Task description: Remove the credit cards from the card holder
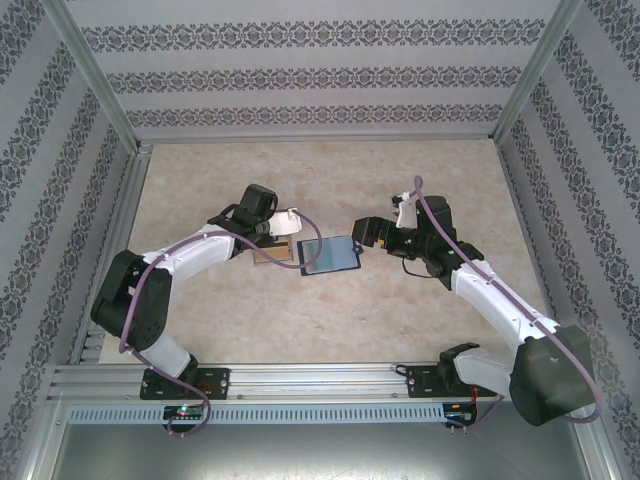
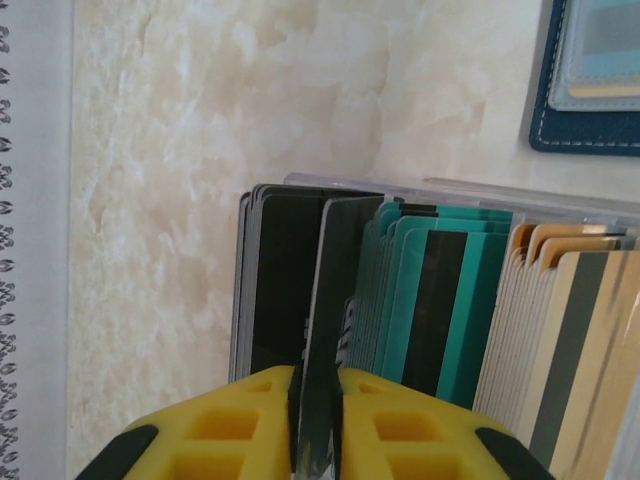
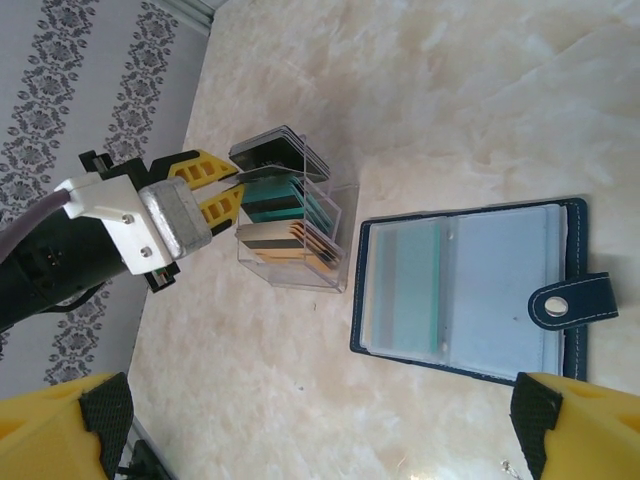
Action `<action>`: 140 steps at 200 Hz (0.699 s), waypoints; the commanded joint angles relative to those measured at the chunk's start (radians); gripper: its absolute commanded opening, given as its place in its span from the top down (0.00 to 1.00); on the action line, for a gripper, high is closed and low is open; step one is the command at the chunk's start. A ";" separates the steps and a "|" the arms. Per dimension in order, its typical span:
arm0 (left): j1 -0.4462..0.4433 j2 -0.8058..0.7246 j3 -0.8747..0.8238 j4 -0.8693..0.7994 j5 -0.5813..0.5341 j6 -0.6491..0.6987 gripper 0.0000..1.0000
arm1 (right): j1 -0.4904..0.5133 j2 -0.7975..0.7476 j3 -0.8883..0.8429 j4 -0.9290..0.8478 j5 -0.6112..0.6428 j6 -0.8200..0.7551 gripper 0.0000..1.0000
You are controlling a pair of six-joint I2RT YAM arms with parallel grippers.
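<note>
Marbled beige tabletop [image 1: 400, 180] is carrying the card holder [image 3: 470, 290], lying open and flat, its glossy clear pockets facing up, beside a clear plastic box [image 3: 345, 200] of upright credit cards [image 2: 450, 300]. The left gripper [image 2: 318, 430] is letting go of one thin dark grey card [image 2: 340, 280]; the right gripper [image 3: 315, 400] is hanging with its yellow fingers [image 3: 60, 420] wide apart.

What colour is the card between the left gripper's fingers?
Dark grey; the card shows clearest in the left wrist view.
</note>
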 commanded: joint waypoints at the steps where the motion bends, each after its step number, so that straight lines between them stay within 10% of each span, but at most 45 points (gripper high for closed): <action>1: 0.015 0.018 0.016 0.019 -0.014 -0.021 0.77 | -0.004 -0.025 -0.008 0.009 0.013 0.005 0.02; 140: 0.040 -0.029 0.121 -0.001 -0.048 -0.313 0.69 | 0.020 -0.016 -0.010 -0.014 0.053 0.001 0.02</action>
